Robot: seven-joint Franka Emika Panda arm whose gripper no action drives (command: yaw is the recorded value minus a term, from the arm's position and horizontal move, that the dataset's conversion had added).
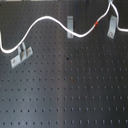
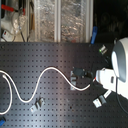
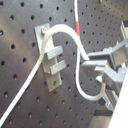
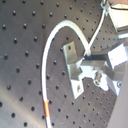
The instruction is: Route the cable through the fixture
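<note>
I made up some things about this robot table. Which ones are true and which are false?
1. The cable is white with a red band. True.
2. The cable lies in one straight line. False: it runs across the board in wavy curves.
3. The board is black and full of small holes. True.
4. The first exterior view shows only one metal piece. False: it shows three, which are the two-pronged bracket, the upright clip and the slanted clip.
5. The red band sits at the far end of the first exterior view's left. False: it is towards the first exterior view's right, between the upright clip and the slanted clip.
</note>
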